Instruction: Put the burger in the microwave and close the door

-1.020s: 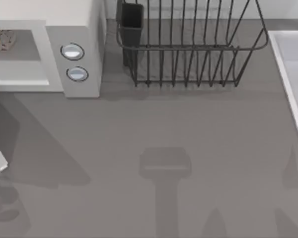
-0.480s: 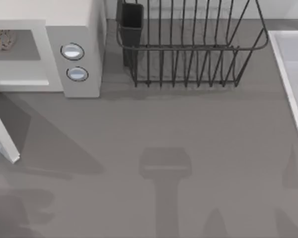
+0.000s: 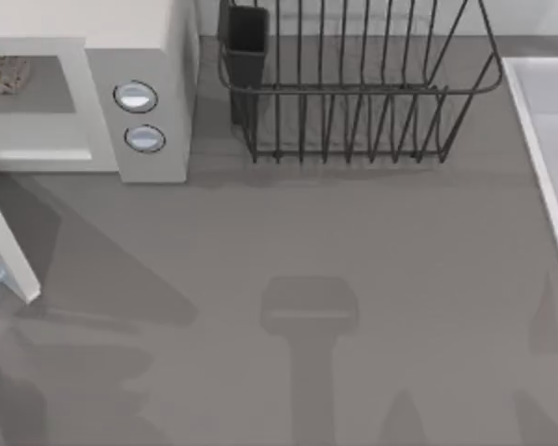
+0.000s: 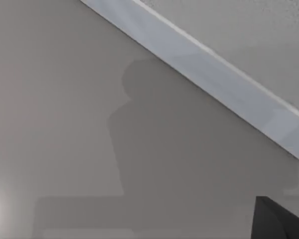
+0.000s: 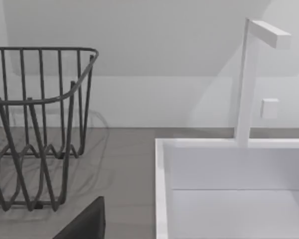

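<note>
Burger (image 3: 2,74), a small rounded bundle in white paper with orange-yellow patches, is seen lying on the grey floor of the cavity of the large white boxy microwave (image 3: 139,37) at about ten o'clock in the top view. Just below the cavity, at nine o'clock by the table's left edge, the flat white-framed door (image 3: 9,255) stands ajar, its free end angled out toward the table's middle. Compared with a second earlier, that free end has been swung further toward the right and slightly nearer the microwave; since half a second ago it has barely shifted. The burger has been left where it was. On the microwave's grey panel, two round silver-blue knobs (image 3: 136,97) are seen one above the other. At twelve o'clock a black wire dish rack (image 3: 353,88) stands on the grey table (image 3: 353,242), with a dark cup-shaped holder (image 3: 246,32) at its left end. At three o'clock a white sink basin (image 3: 544,130) is set along the table's right edge; in the right wrist view a white faucet (image 5: 246,79) rises behind it. Whether either claw is open or closed cannot be told.
</note>
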